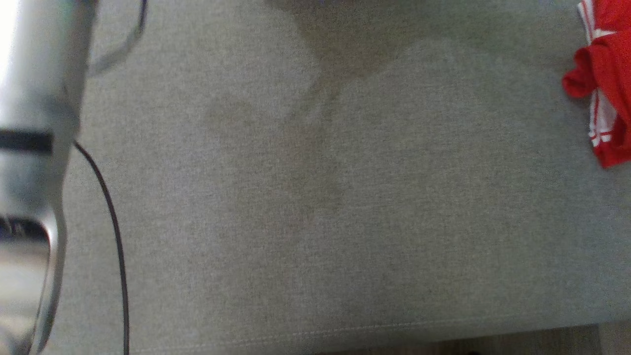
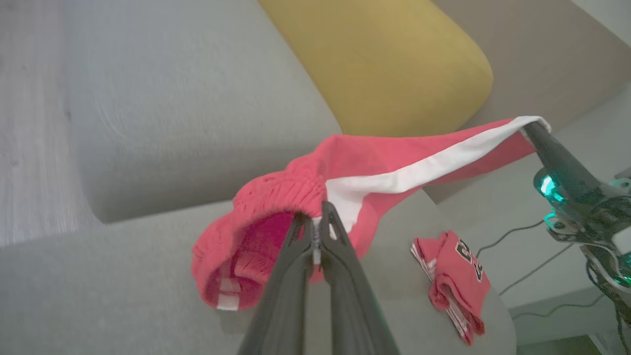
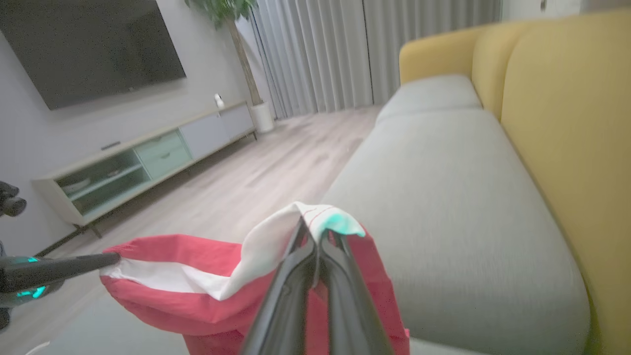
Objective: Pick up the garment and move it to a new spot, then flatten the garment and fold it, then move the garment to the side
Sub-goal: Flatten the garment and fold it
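Living room with a pale wood floor (image 3: 256,167) and grey curtains (image 3: 345,49) at the far end. A long sofa (image 3: 443,197) takes the right side of the right wrist view, with grey seat cushions and a yellow backrest (image 3: 567,123). A dark TV (image 3: 93,44) hangs on the wall across from it, with a low TV cabinet (image 3: 143,158) under it. A potted plant (image 3: 231,29) stands by the curtains, blurred.

The garment (image 2: 374,158) is red shorts with a white side stripe. It is up in the air over the grey sofa seat, pulled out lengthwise between both claws. The ribbed waistband end droops low toward the cushion; can't tell whether it touches or hangs just above.

The left claw (image 2: 315,219) is pinched tight on the waistband where the white stripe meets it, fingers nearly together with cloth between. The right claw (image 3: 314,234) is clamped on the other end, on the white stripe at the hem corner, with cloth bunched over its tips. In the left wrist view the stripe runs taut up to it at the upper right.

A folded red piece (image 2: 456,276) with a black number lies flat on the grey seat near its rounded edge, off to the side, not touching the held garment.

The head view is blurred. It shows grey cushion fabric and a red and white cloth (image 1: 609,88) at the right edge. A pale forearm (image 1: 29,148) runs down the left edge, with a thin black cable (image 1: 116,236) beside it.
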Controlling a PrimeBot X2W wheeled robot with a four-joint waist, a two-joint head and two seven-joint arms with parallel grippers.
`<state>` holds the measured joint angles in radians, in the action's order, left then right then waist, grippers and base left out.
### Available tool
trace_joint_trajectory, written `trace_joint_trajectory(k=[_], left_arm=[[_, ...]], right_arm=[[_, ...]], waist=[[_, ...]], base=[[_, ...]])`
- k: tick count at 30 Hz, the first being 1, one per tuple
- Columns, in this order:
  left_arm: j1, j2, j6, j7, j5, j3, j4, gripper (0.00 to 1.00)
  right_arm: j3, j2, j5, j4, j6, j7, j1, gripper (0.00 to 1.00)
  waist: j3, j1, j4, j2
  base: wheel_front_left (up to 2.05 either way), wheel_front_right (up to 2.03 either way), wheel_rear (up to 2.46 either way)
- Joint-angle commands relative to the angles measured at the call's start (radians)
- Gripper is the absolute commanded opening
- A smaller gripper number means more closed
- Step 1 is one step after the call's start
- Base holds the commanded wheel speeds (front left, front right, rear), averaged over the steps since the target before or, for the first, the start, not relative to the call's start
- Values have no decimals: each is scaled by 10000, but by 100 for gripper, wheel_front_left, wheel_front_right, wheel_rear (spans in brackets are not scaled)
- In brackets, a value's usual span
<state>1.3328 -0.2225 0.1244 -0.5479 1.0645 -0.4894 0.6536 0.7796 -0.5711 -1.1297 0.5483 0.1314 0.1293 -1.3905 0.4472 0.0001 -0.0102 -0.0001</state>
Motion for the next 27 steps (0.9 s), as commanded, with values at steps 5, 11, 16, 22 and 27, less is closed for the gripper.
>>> trace_joint_trajectory(k=[5,11,16,22,27], left_arm=[[-1637,-1564,61,-1258,1486,-689,-1675,0],[-3847,-2517,62,-2395,2903,-1416,-3388,0],[-5440,-2893,62,-2636,3398,-1949,-4351,0],[-6823,-3239,62,-3060,3826,-2456,-5094,0],[-7768,-3478,-139,-3320,4147,-2764,-5849,0]], right_arm=[[894,-783,-729,-686,-7,5,1834,0],[2186,-1623,-1318,-1418,-7,499,3501,0],[3189,-2738,-1706,-2191,-7,1287,4518,0],[3877,-3674,-2200,-2903,-7,2280,5207,0],[4082,-4583,-2805,-3640,-7,3062,5622,0]], waist=[[-1006,-1,-199,1],[-2154,-1,-178,1],[-2906,-1,-97,1],[-3415,-1,-88,1],[-3570,-1,42,1]], base=[[0,0,0],[0,0,0],[0,0,0],[0,0,0],[0,0,0]])
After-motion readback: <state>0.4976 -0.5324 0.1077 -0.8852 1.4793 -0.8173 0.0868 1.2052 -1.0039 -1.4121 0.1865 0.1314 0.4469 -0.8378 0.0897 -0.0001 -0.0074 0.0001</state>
